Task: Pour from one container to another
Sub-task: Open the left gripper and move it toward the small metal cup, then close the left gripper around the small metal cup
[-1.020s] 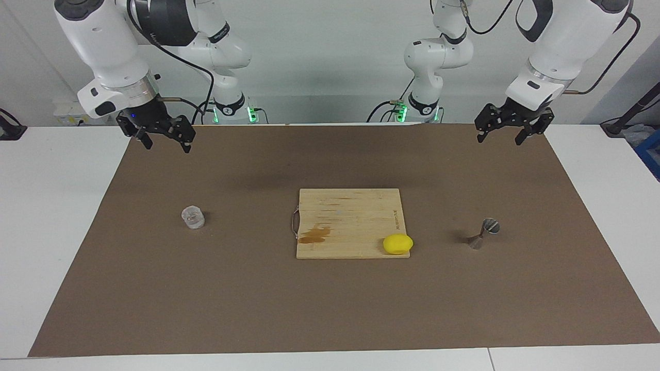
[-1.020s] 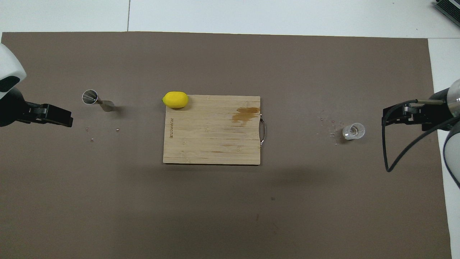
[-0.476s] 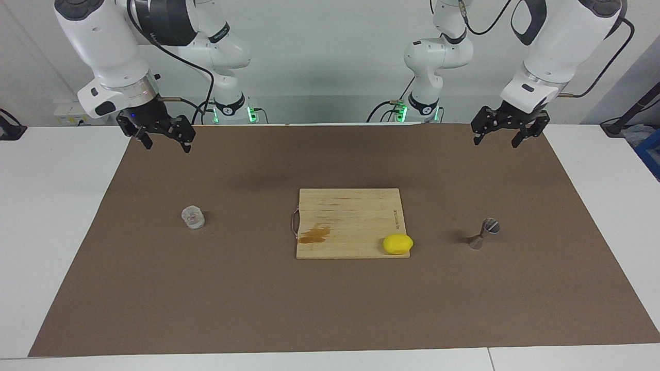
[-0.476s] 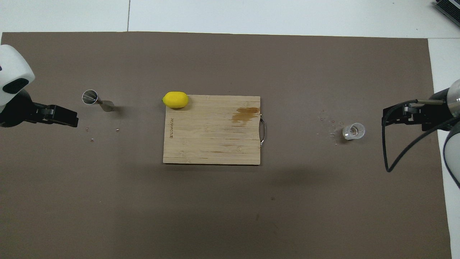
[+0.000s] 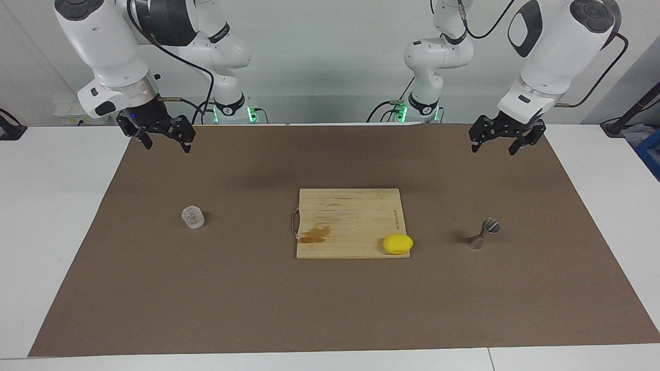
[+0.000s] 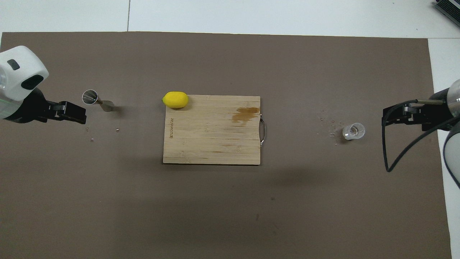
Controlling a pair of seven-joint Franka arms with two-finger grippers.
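Observation:
The clear faceted glass tumbler (image 5: 193,217) stands on the brown mat toward the right arm's end, also in the overhead view (image 6: 353,131). The silver hourglass jigger (image 5: 482,233) stands toward the left arm's end, also in the overhead view (image 6: 95,100). My right gripper (image 5: 166,145) hangs open and empty above the mat's edge by the robots, apart from the tumbler; the overhead view shows it (image 6: 386,117) beside the glass. My left gripper (image 5: 492,149) hangs open and empty above the mat, well above the jigger; the overhead view shows it (image 6: 82,115) beside the jigger.
A wooden cutting board (image 5: 350,216) with a brown stain lies mid-mat. A yellow lemon (image 5: 397,243) sits at its corner toward the jigger. Small droplets (image 6: 330,126) dot the mat by the tumbler and by the jigger. White table (image 5: 51,206) surrounds the mat (image 5: 258,299).
My left gripper has shifted a little toward the table's middle, closing on the jigger in the overhead view. The right arm, tumbler and jigger have not moved.

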